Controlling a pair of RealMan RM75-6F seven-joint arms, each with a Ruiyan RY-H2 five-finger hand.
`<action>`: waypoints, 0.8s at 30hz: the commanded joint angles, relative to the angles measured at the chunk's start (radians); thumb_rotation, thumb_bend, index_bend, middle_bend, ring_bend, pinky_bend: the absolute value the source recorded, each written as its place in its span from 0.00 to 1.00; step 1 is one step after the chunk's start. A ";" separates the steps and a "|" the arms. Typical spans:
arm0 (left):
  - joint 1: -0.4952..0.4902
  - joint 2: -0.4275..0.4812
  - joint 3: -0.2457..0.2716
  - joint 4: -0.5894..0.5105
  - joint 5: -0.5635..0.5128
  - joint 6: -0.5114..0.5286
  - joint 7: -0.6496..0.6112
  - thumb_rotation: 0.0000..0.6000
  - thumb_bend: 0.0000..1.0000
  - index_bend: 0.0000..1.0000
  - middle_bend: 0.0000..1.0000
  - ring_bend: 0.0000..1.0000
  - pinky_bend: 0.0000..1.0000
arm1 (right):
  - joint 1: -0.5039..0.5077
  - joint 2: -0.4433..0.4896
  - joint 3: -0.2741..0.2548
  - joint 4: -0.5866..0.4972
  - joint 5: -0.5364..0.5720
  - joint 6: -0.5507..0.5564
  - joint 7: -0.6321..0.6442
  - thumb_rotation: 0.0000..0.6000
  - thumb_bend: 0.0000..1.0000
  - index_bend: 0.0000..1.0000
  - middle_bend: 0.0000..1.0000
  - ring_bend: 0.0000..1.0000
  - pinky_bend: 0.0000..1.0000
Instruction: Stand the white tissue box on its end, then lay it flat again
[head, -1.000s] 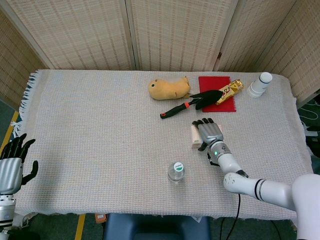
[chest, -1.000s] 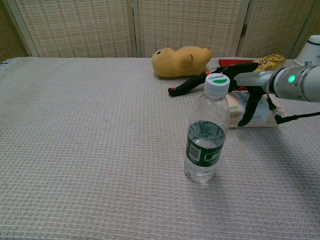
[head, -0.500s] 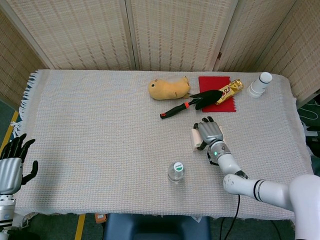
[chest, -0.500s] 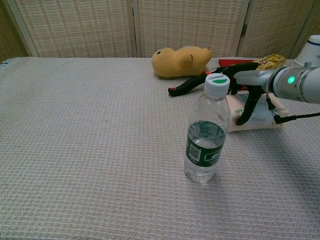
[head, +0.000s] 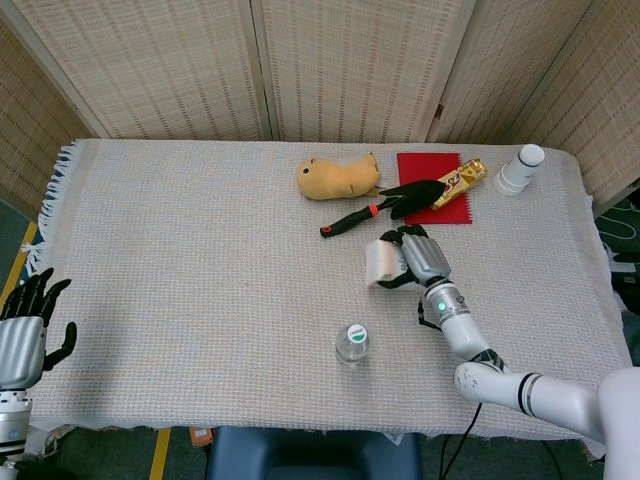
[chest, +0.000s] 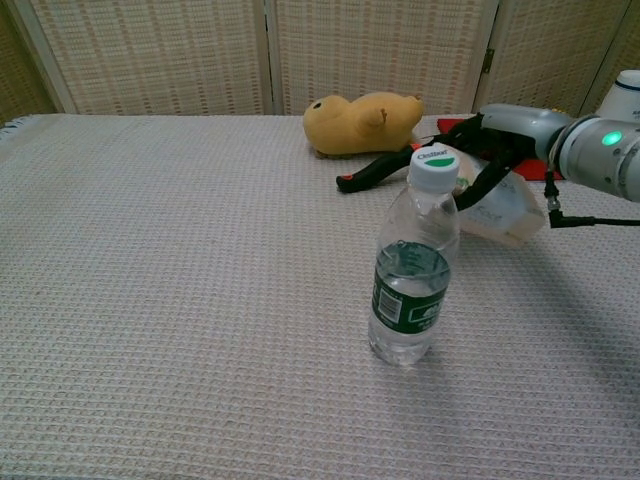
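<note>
The white tissue box is tilted, its left end raised off the cloth, right of the table's middle. My right hand grips it from above, dark fingers wrapped over its top and far side. In the chest view the water bottle hides the box's left part. My left hand hangs open past the table's front left corner, holding nothing.
A clear water bottle stands near the front edge, close to the box. Behind lie a black trowel, a yellow plush toy, a red card with a gold snack bar, and a white cup.
My right hand closed on the tissue box and tipped it up from lying flat, shifting it slightly left and away. The left hand stayed put.
</note>
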 joint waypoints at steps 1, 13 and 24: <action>0.001 0.000 0.001 -0.001 0.001 0.001 0.001 1.00 0.48 0.16 0.00 0.00 0.09 | -0.209 -0.072 0.056 0.213 -0.527 0.151 1.070 1.00 0.04 0.48 0.44 0.35 0.00; -0.004 -0.005 -0.004 0.007 -0.014 -0.010 0.005 1.00 0.48 0.16 0.00 0.00 0.09 | -0.139 -0.274 -0.043 0.703 -0.704 0.236 1.442 1.00 0.06 0.50 0.45 0.37 0.00; -0.011 -0.009 -0.007 0.017 -0.030 -0.026 0.010 1.00 0.48 0.16 0.00 0.00 0.09 | -0.120 -0.390 -0.089 0.938 -0.716 0.233 1.647 1.00 0.08 0.50 0.45 0.37 0.00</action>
